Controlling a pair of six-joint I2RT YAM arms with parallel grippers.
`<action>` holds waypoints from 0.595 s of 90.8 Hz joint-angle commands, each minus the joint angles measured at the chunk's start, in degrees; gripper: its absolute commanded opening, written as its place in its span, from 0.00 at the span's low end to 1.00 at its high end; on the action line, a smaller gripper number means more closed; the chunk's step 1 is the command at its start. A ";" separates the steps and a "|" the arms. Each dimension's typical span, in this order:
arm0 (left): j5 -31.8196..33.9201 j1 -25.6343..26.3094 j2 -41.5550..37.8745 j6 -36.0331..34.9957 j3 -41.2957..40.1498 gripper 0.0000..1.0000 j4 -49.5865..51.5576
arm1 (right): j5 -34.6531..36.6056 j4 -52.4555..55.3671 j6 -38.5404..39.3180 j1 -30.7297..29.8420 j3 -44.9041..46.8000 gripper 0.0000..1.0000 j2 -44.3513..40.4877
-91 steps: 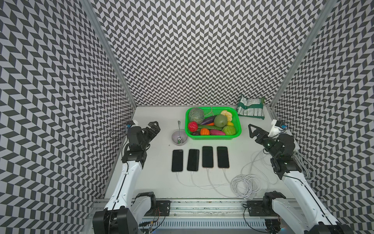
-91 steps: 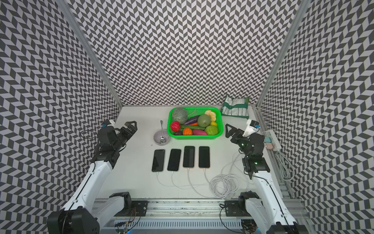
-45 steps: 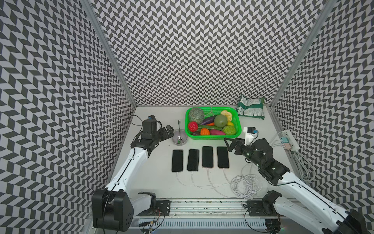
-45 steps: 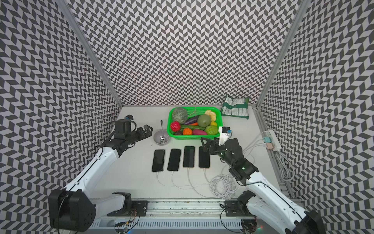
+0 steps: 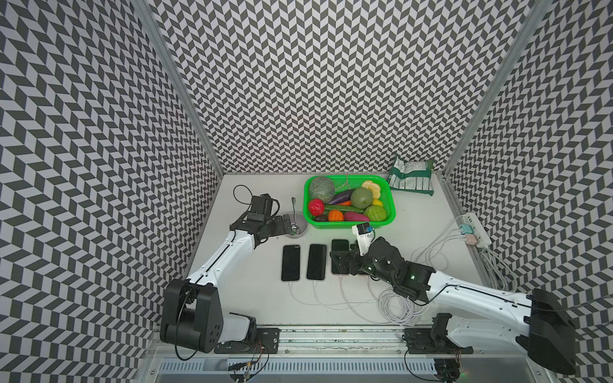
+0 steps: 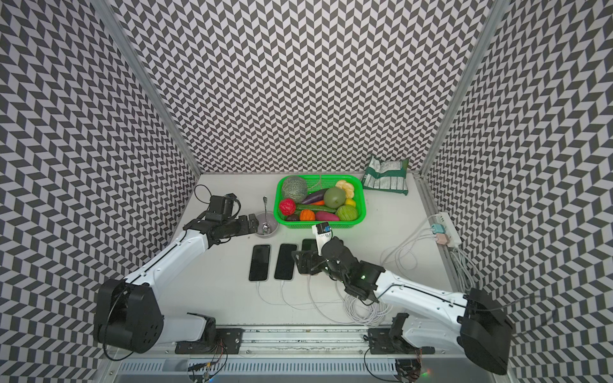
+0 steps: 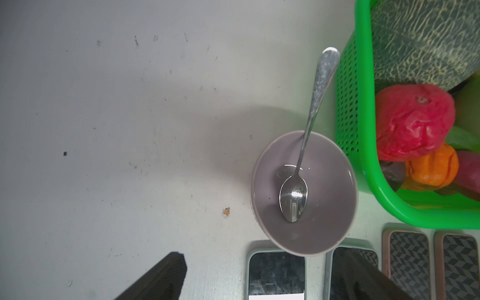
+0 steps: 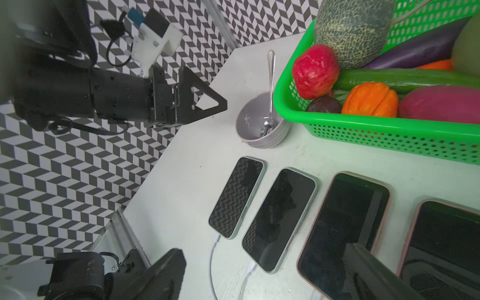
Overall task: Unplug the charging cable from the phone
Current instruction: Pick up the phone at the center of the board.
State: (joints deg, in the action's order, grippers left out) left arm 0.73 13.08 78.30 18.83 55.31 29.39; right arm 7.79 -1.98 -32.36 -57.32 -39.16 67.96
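Observation:
Several dark phones lie side by side mid-table, the leftmost phone (image 5: 290, 263) (image 6: 259, 263) (image 8: 237, 197) and the one beside it (image 5: 316, 262) (image 8: 279, 219) in full view. A white charging cable (image 8: 211, 262) is plugged into the near end of each visible phone. My right gripper (image 5: 345, 262) (image 6: 303, 262) (image 8: 267, 275) hovers open over the two right-hand phones and covers most of them in both top views. It holds nothing. My left gripper (image 5: 285, 225) (image 6: 253, 223) (image 7: 259, 278) is open and empty beside the grey bowl (image 7: 304, 192), just beyond the phones' far ends.
A spoon (image 7: 311, 109) rests in the bowl. A green basket (image 5: 391, 212) of toy vegetables stands behind the phones. A green packet (image 5: 411, 179) lies at the back right. The cables gather in a coil (image 5: 396, 306) and run to a power strip (image 5: 474, 228) on the right edge.
Both arms have swung in from the table's sides. The left gripper now reaches the bowl, and the right gripper has come over the right-hand phones. Both stayed open.

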 commanded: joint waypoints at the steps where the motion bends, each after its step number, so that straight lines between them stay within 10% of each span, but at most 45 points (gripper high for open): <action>1: 3.55 2.14 0.50 -1.13 -0.42 0.99 2.43 | 2.24 -2.71 0.47 -2.18 -2.15 0.98 2.43; 54: 9.71 11.03 6.41 0.47 -3.69 1.00 5.92 | 2.61 -5.80 -0.21 -6.15 -1.40 1.00 6.29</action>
State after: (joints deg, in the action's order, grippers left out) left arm 8.78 22.96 82.52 19.09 51.31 33.89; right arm 9.47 -3.55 -32.40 -62.96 -40.21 73.69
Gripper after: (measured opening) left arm 0.993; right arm 0.998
